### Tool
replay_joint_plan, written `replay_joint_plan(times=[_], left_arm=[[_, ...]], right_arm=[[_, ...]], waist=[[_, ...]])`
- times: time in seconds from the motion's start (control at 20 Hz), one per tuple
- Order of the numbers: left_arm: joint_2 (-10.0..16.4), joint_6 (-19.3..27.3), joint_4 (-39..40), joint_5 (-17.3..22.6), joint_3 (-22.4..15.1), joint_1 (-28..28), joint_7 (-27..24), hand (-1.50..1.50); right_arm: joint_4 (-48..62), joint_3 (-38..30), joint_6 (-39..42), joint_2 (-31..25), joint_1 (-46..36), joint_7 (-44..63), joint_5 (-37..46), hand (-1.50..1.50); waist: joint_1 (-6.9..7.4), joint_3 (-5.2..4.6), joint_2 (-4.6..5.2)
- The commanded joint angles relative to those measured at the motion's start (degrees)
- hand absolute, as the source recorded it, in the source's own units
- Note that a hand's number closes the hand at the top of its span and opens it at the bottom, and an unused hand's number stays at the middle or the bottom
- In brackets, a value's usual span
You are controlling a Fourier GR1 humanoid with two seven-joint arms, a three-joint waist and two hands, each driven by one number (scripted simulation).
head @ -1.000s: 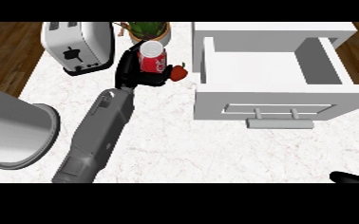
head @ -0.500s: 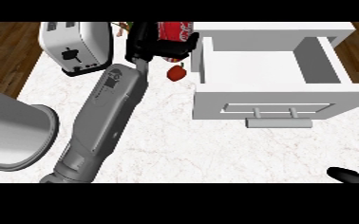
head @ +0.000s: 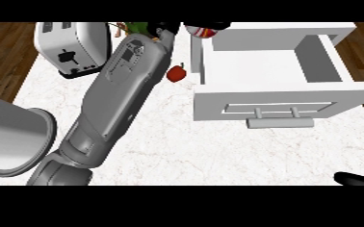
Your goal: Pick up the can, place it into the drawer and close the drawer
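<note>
The red and white can (head: pixel 202 31) is held up at the top edge of the head view, just left of the drawer's far left corner. My left hand (head: pixel 168 30) is curled round it, and most of the hand is cut off by the top edge of the view. The white drawer (head: pixel 272 107) stands pulled open at the right, its inside bare and its bar handle (head: pixel 279 122) facing me. Only a black tip of my right hand (head: pixel 349 178) shows at the lower right corner.
A white toaster (head: pixel 71 48) stands at the back left. A small red fruit (head: pixel 177 73) lies on the marble counter beside the drawer's left wall. A green item (head: pixel 139 27) peeks out behind my arm. A grey round vessel (head: pixel 21 139) sits at the left edge.
My left arm has risen and swung right, carrying the can from beside the red fruit up to the drawer's far left corner. The red fruit stays on the counter.
</note>
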Motion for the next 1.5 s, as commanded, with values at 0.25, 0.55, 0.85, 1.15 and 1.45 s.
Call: replay_joint_plan(times=[0.25, 0.55, 0.85, 1.15, 1.45], left_arm=[[0.0, 4.8, 9.8, 4.1, -4.8, -10.2, 1.9, 1.5], [0.0, 5.7, 20.9, 8.4, -5.9, -19.6, 0.0, 1.5], [0.0, 7.2, 26.1, 11.2, -8.6, -23.3, -1.0, 1.5], [0.0, 12.7, 28.4, 13.3, -12.7, -23.0, -3.3, -1.5], [0.0, 17.0, 30.8, 16.1, -13.4, -25.8, -3.4, -1.5]], right_arm=[[-3.6, -1.1, -0.4, -0.8, 0.1, 3.3, -1.3, -1.5], [0.4, 0.9, -0.8, -1.2, -4.1, 2.2, 0.1, -1.5], [-0.1, -1.4, 0.7, -3.7, -4.1, 3.7, -2.5, -1.5], [0.8, 1.1, 0.0, -2.6, -5.6, 2.8, -0.4, -1.5], [2.5, 1.2, 0.7, -4.4, -8.1, 3.4, -0.7, -1.5]], waist=[[-1.0, 0.02, 0.15], [-2.51, 0.08, 0.75], [-3.44, 0.12, 0.92], [-3.82, 0.15, 0.98], [-5.51, 0.22, 1.57]])
